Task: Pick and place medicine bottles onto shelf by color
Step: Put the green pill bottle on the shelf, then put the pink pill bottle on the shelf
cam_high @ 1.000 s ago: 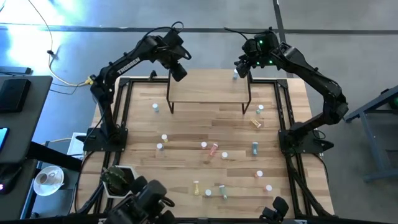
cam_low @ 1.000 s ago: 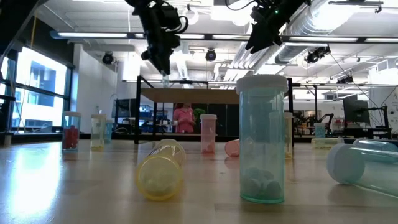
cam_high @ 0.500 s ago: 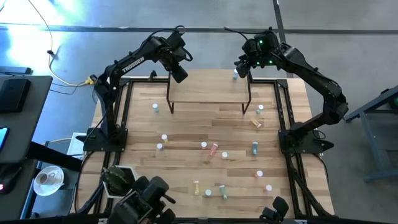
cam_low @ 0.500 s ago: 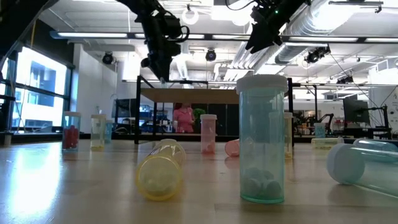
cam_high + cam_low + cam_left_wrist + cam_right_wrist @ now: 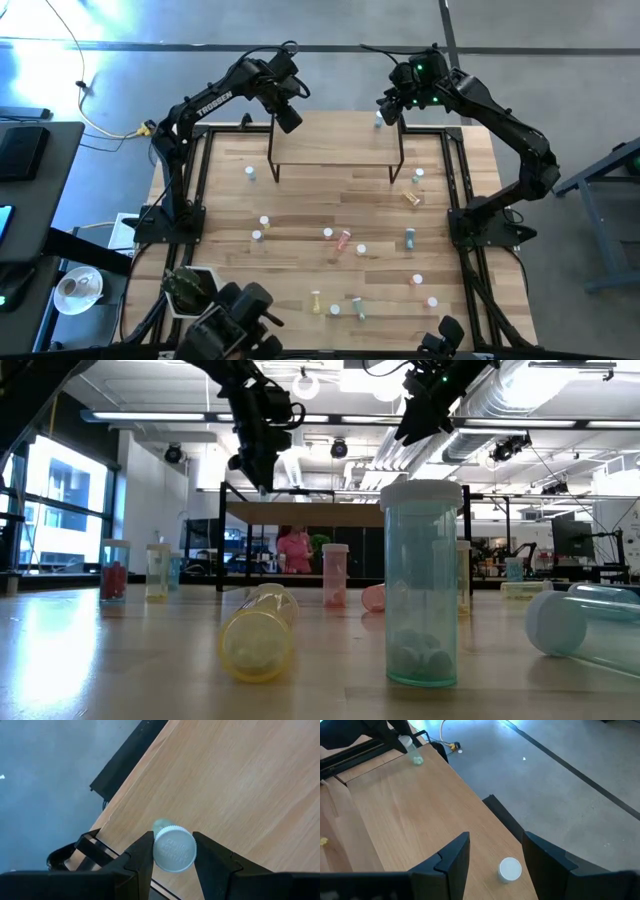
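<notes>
The shelf is a light-wood board on black legs at the table's far middle. My left gripper hangs over its far left corner, shut on a pale green medicine bottle with a white cap. The right wrist view shows that bottle from farther off. My right gripper is open above the shelf's far right corner. Its fingers stand on either side of a white-capped bottle that stands on the shelf, and they do not touch it. My left gripper pinches the bottle's white cap between its two fingers, one on each side. The fingers come from above, pointing steeply down. The bottle hangs upright below them, over the shelf board; I cannot tell whether its bottom touches the board.
Several small bottles stand or lie scattered on the wooden table nearer than the shelf, among them one at the left and a pink one lying down. A black frame runs along the table's sides.
My left gripper has sunk a little toward the shelf with the bottle and tipped slightly steeper, then come to rest. The bottle stays upright in its hold.
</notes>
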Tool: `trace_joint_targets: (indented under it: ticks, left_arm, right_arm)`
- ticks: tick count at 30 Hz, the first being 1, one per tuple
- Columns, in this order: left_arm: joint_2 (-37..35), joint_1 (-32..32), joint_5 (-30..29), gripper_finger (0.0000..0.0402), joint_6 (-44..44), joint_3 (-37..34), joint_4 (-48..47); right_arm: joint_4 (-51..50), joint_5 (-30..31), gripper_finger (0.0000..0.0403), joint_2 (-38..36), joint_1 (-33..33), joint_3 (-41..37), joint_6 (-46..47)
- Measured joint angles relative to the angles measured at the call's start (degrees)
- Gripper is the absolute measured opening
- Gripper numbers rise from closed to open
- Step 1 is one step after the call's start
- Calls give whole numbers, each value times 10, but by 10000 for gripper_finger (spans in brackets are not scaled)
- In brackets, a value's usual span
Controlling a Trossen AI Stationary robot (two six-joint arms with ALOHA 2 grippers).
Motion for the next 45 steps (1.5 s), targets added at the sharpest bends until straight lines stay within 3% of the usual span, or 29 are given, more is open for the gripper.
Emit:
trace_joint_targets:
  ticks: [19, 35, 41, 45]
  left_arm:
    - [3, -2, 0, 172, 10, 0, -3]
    - [-8, -2, 0, 172, 34, 111, -40]
    - [-55, -10, 27, 172, 35, 83, -44]
    - [-105, -21, 72, 172, 35, 16, -26]
  right_arm:
    - [0, 0, 172, 0, 0, 0, 0]
    - [-11, 0, 172, 0, 0, 0, -13]
    - [-53, 0, 172, 0, 15, 0, -24]
    - [-77, -2, 172, 0, 45, -1, -31]
